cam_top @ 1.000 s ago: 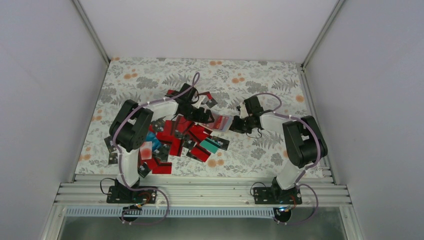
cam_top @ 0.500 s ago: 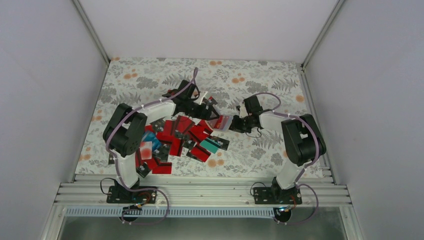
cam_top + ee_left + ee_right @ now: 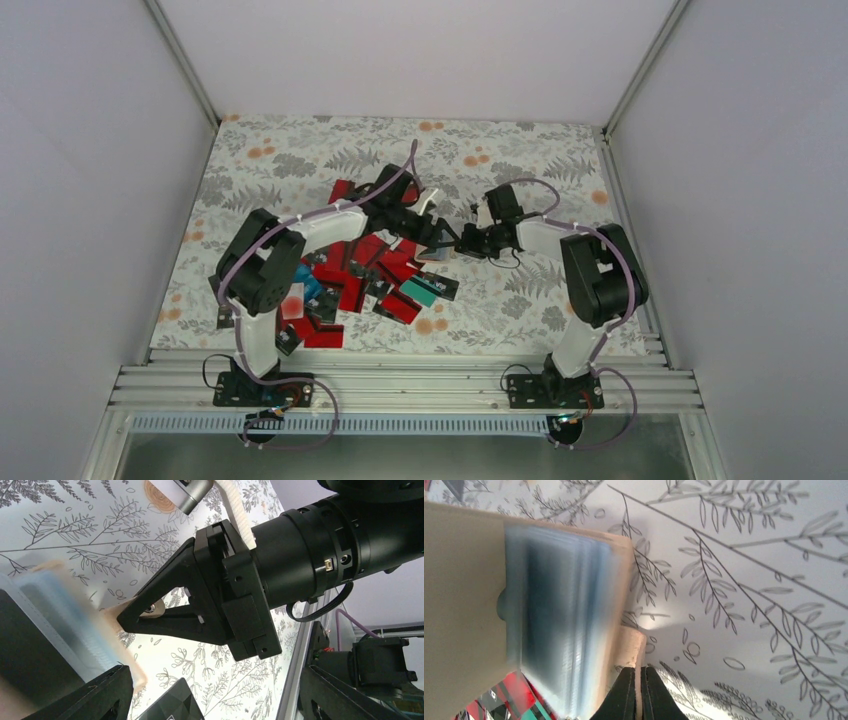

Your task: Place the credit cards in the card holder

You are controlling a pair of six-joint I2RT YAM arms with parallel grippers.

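White-walled enclosure; floral-patterned tabletop (image 3: pixel 300 160).
Item 1: small thin plastic credit cards (image 3: pixel 350 278), mostly red, some black, 1 teal, heaped left of centre on the tabletop.
Item 2: flat tan card holder (image 3: pixel 464 605) with clear bluish plastic sleeves, located just right of the heap, between the 2 hands.
Right hand (image 3: pixel 638 692): fingers pressed together on a tan edge tab of the card holder.
Left hand (image 3: pixel 430 236): fingers set wide apart, positioned at the card holder's opposite side; nothing is seen clamped.
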